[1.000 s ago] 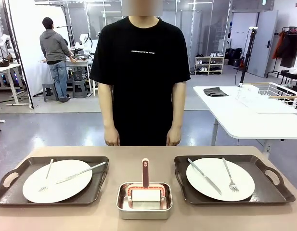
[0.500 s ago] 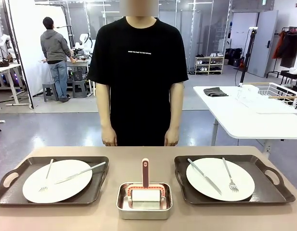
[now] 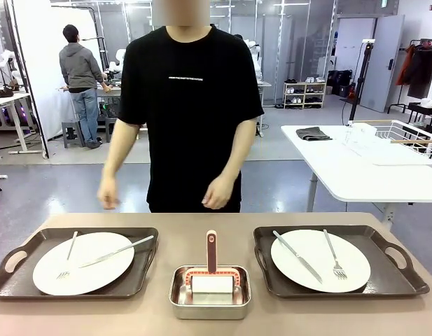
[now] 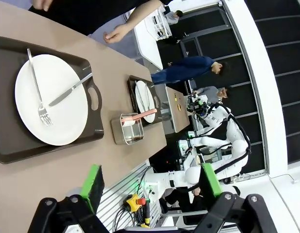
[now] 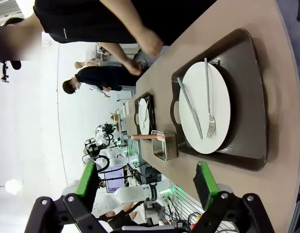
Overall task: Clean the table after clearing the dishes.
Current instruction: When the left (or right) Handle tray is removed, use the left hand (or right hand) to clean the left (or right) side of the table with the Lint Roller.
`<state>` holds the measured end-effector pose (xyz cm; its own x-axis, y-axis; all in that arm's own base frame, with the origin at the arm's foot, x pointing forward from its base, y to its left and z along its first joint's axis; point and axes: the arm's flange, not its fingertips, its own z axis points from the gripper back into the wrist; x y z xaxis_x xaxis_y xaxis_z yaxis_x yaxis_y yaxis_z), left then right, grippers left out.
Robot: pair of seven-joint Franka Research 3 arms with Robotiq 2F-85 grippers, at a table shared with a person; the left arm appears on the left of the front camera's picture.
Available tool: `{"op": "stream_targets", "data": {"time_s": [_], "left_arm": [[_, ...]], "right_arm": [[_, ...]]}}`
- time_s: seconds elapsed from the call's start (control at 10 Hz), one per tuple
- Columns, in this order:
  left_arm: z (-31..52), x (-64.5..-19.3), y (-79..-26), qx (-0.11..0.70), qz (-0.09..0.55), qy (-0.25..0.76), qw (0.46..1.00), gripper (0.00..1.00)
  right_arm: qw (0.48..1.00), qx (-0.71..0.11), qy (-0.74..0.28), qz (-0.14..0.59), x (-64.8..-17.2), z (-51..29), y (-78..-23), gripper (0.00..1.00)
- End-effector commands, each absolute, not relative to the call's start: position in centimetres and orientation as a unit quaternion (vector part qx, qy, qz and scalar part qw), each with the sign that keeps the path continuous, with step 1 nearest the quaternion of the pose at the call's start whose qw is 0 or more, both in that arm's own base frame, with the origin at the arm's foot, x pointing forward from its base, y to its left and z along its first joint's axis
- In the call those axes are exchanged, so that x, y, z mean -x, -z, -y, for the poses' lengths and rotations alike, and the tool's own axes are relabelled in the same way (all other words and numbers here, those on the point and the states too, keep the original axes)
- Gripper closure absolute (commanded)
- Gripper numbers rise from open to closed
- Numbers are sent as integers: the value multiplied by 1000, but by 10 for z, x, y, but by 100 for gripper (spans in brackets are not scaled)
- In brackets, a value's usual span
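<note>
Two grippers, left gripper (image 4: 152, 180) and right gripper (image 5: 145, 179), both spread wide, empty. On the table (image 3: 194, 241), centre front: steel pan (image 3: 209, 292) holding a red-handled brush (image 3: 211, 255). Flanking it, left tray (image 3: 147, 245) and right tray (image 3: 384, 269), each carrying a white plate (image 3: 89, 269) (image 3: 310, 245) with knife and fork. Beyond the far edge, a person's hand (image 3: 217, 192) is raised.

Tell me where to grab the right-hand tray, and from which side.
Take the loop handle at the right-hand tray's outer end, coming in from the robot's right. The tray lies flat, and that handle juts out clear of the plate, so fingers could likely close over its bar without touching the dish.
</note>
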<state>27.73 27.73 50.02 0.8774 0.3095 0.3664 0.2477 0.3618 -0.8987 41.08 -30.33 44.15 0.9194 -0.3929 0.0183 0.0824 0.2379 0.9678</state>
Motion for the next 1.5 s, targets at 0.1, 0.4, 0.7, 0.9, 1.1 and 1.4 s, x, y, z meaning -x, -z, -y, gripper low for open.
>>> {"op": "stream_targets", "data": {"time_s": [0.1,0.4,0.7,0.9,1.1,1.4], "left_arm": [[-279,-275,-500,565,253,-15,785,0],[-279,-275,-500,565,253,-15,785,0],[-279,-275,-500,565,253,-15,785,0],[-279,-275,-500,565,253,-15,785,0],[-279,-275,-500,565,253,-15,785,0],[-279,-275,-500,565,253,-15,785,0]], "right_arm": [[774,-599,154,132,-410,303,-444,0],[774,-599,154,132,-410,303,-444,0],[774,-599,154,132,-410,303,-444,0],[774,-599,154,132,-410,303,-444,0],[774,-599,154,132,-410,303,-444,0],[774,-599,154,132,-410,303,-444,0]]}}
